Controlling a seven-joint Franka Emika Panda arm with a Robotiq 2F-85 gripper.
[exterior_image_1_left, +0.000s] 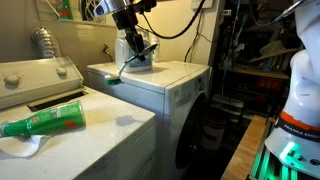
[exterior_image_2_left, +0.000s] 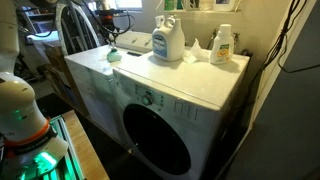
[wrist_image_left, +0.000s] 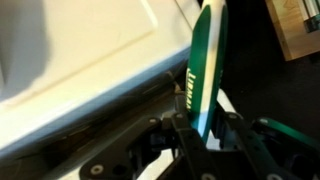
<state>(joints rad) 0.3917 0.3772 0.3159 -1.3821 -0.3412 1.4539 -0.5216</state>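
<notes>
My gripper (wrist_image_left: 205, 128) is shut on a narrow green and white object (wrist_image_left: 207, 60) with lettering on it, which stands up between the fingers. In both exterior views the gripper (exterior_image_1_left: 133, 52) (exterior_image_2_left: 110, 40) is low by the side edge of the white front-load machine's top (exterior_image_1_left: 185, 72) (exterior_image_2_left: 190, 82). The green end of the object (exterior_image_1_left: 120, 73) (exterior_image_2_left: 113, 56) points down towards the other white machine's top near its edge. In the wrist view the white machine top (wrist_image_left: 80, 50) lies behind the object.
Two detergent bottles (exterior_image_2_left: 168, 42) (exterior_image_2_left: 222, 45) and a white cloth (exterior_image_2_left: 194, 52) stand at the back of the front-load machine's top. A second white machine (exterior_image_1_left: 100, 135) carries a lying green bottle (exterior_image_1_left: 45, 122) and a white rag (exterior_image_1_left: 28, 148). Cables hang above.
</notes>
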